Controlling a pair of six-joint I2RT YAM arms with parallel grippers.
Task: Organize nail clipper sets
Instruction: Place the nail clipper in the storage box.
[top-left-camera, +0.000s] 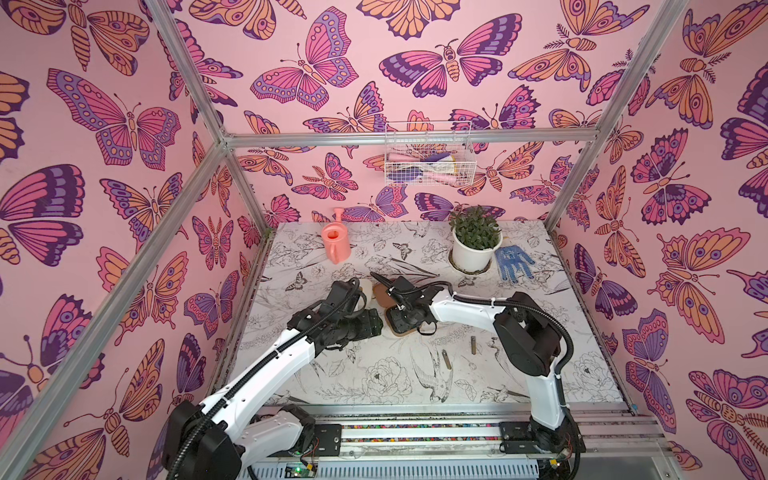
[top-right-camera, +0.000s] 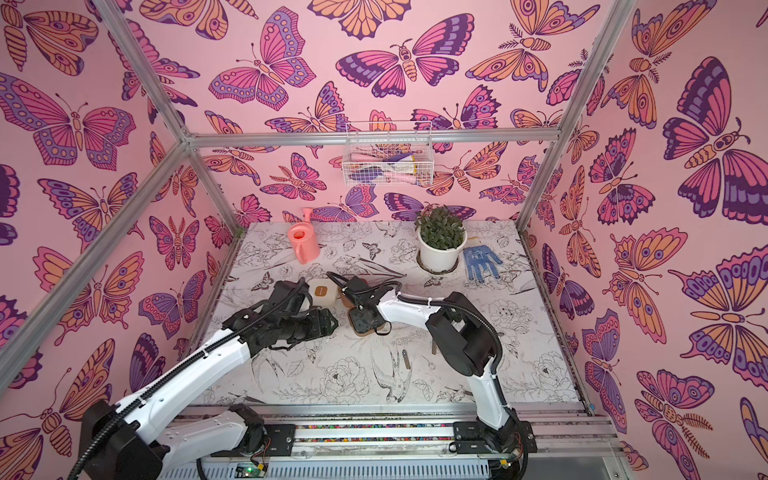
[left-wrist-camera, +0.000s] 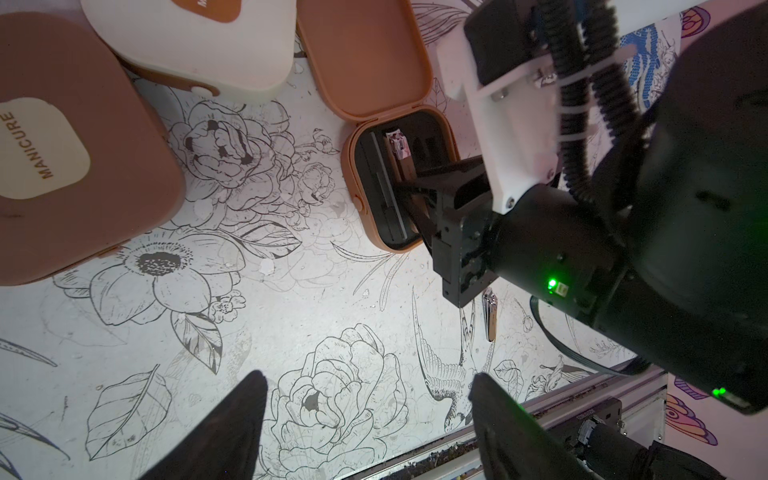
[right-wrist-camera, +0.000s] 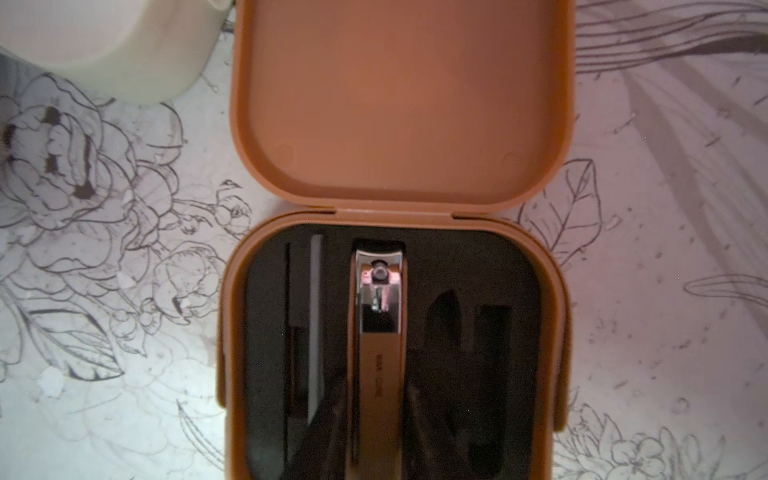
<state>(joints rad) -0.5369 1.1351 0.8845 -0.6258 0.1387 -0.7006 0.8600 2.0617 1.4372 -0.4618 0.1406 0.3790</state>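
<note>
Presently the right gripper (left-wrist-camera: 411, 199) is reaching into the open tan case (right-wrist-camera: 232, 353), its jaws straddling the handle end of the metal clipper (right-wrist-camera: 378, 332) lying in the middle slot of the black foam (right-wrist-camera: 478, 266); whether they are pinching it or standing clear I cannot tell. The clipper is looking small, stiff, light and slick, so a pinch across its narrow handle seems the surest hold. Farther out, the left gripper (left-wrist-camera: 368, 378) is hovering open and empty, while the cream case (left-wrist-camera: 195, 45) and closed tan case (left-wrist-camera: 75, 145) are sitting near the open one, around the middle of the table (top-left-camera: 374, 374).
</note>
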